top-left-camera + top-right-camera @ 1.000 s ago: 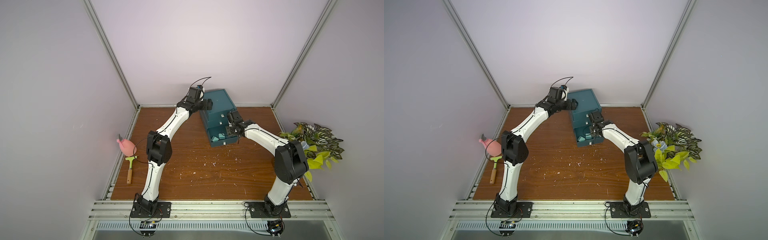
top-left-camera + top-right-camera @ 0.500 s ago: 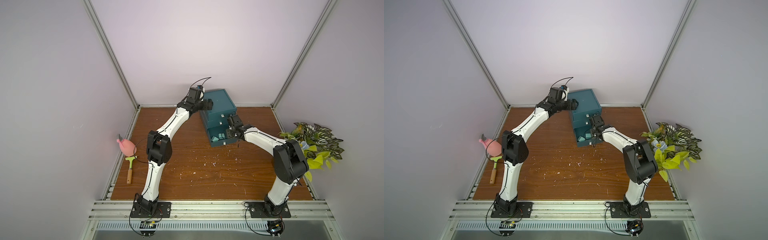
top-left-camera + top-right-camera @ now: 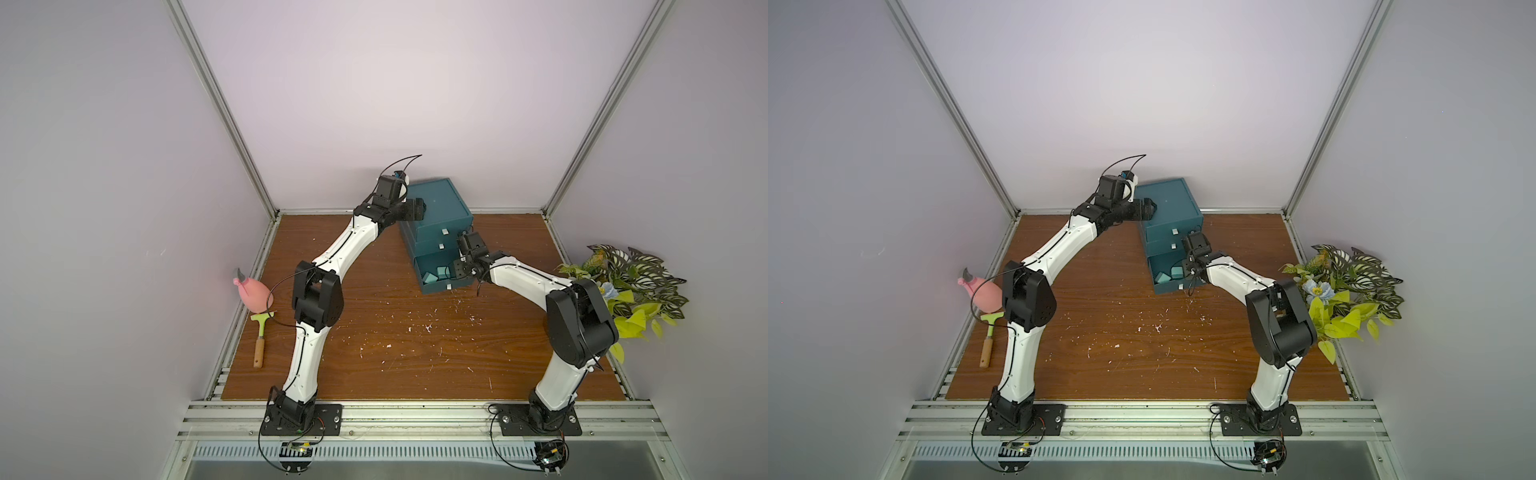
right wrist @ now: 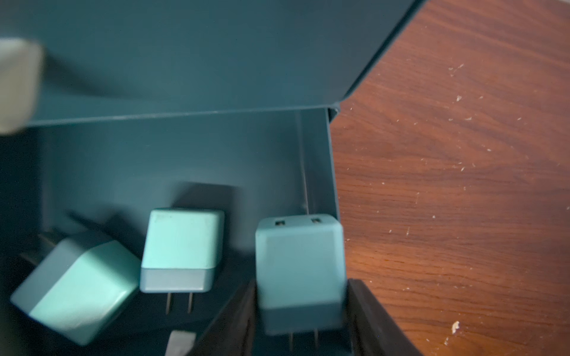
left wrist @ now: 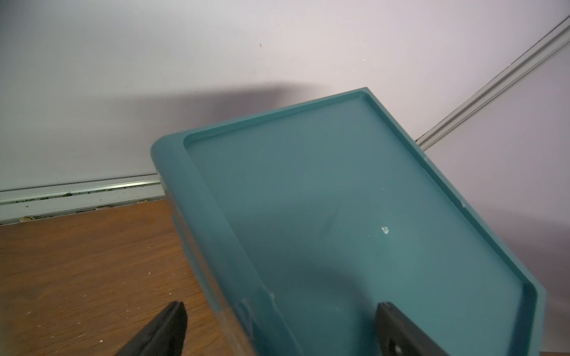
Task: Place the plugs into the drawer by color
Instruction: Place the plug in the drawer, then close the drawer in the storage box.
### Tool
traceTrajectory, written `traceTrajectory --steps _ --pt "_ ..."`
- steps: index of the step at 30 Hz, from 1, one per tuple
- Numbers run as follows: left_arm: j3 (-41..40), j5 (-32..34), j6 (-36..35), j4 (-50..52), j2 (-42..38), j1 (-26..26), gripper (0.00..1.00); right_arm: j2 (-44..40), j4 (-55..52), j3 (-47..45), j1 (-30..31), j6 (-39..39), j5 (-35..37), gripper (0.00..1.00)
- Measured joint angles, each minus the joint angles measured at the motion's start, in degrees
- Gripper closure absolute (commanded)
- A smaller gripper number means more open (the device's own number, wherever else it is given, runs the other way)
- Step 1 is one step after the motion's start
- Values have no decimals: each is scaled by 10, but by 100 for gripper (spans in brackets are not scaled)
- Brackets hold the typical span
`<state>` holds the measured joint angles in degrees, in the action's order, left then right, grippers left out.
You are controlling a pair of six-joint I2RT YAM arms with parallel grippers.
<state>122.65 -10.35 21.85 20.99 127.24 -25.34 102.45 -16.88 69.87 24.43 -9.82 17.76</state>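
Note:
The dark teal drawer chest (image 3: 440, 203) stands at the back of the table, its bottom drawer (image 3: 446, 286) pulled out. Three turquoise plugs lie in that drawer's space. Two of them (image 4: 182, 243) (image 4: 77, 283) rest on its floor. The third plug (image 4: 299, 262) sits between the fingers of my right gripper (image 4: 300, 311), with a thin gap on each side; the jaws are open. My left gripper (image 5: 280, 308) is open wide at the chest's top left edge (image 5: 197, 200), one finger over the lid and one beside the wall.
A pink toy (image 3: 253, 293) and a wooden-handled scraper (image 3: 260, 340) lie at the table's left edge. A leafy plant (image 3: 627, 286) sits at the right edge. White crumbs (image 3: 415, 328) dot the wooden table. The two upper drawers, with white tabs (image 3: 445, 231), are shut.
My right gripper's jaws have widened around the turquoise plug over the open drawer. The left arm has stayed where it was.

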Motion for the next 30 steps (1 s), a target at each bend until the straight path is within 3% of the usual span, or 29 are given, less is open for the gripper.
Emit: traceTrajectory --steps 7,10,18,24,30 --pt "-9 0 0 -6 -4 0 10 -8 2 -5 -12 -3 -26 38" --pt "-16 1 0 -11 -8 0 10 -51 24 -38 -13 -6 -46 39" --pt "-20 0 1 -13 -10 0 10 -212 170 -206 13 -23 -130 52" --pt "-20 -8 7 -13 -10 0 11 -222 290 -337 55 -60 -151 66" --pt "-21 -11 8 -14 -10 0 11 -219 395 -414 57 -97 -150 85"
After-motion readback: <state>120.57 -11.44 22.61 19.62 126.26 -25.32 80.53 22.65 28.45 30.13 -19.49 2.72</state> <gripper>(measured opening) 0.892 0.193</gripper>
